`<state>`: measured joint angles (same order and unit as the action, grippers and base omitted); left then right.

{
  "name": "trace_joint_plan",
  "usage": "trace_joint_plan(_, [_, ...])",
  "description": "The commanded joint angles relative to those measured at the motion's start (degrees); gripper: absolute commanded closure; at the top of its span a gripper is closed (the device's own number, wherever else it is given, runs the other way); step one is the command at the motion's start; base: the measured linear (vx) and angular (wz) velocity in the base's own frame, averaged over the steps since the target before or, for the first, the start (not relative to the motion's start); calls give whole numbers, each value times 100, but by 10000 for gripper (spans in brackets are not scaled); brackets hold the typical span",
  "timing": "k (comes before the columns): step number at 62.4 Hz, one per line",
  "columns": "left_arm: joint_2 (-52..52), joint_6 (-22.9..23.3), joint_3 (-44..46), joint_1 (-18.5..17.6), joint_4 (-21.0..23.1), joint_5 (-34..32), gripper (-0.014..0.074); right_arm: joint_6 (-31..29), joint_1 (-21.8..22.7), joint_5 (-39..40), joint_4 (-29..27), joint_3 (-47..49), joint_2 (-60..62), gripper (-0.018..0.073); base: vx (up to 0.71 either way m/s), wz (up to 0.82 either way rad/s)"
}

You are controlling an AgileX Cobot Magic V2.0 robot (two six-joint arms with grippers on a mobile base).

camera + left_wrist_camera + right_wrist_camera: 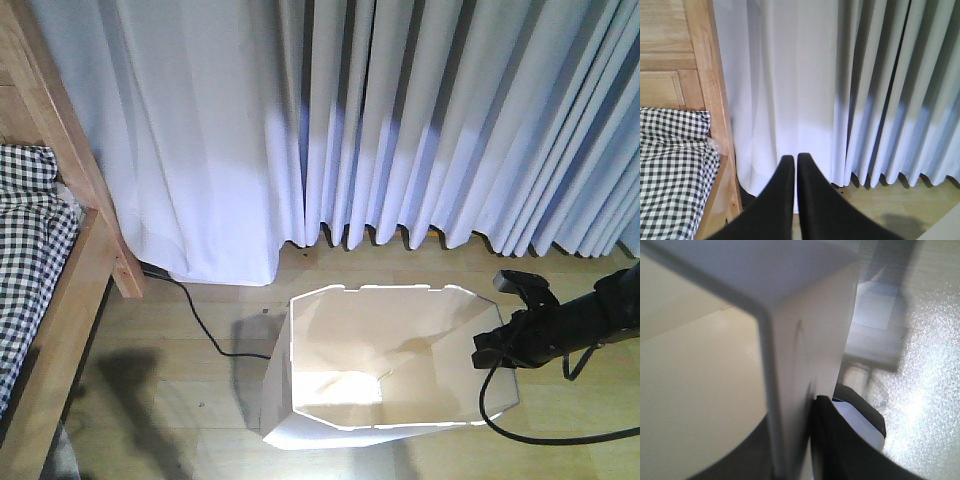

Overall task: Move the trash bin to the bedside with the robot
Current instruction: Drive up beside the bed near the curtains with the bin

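The bin (pixel 380 370) is clamped at its right rim by the right gripper (pixel 488 350); the left gripper (pixel 792 167) is pressed closed, empty, near the bed (pixel 717 100).

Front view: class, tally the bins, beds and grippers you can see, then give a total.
bin: 1
bed: 1
gripper: 1
Total: 3

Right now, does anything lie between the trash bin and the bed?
Only a black cable lies on the floor between the trash bin and the bed frame. Nothing else visible blocks the way.
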<state>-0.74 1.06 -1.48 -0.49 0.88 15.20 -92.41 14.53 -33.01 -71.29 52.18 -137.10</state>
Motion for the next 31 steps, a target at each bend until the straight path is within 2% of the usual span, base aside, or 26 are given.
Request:
trace_joint_plan(1, [-82,25,-107,-34,18,-396,602,-26,14,-1308,-232,48,408,564,10,3])
trace_joint_plan(31, [-82,25,-107,-34,18,-396,602,-26,14,-1319,-232,48,408,564,3,1])
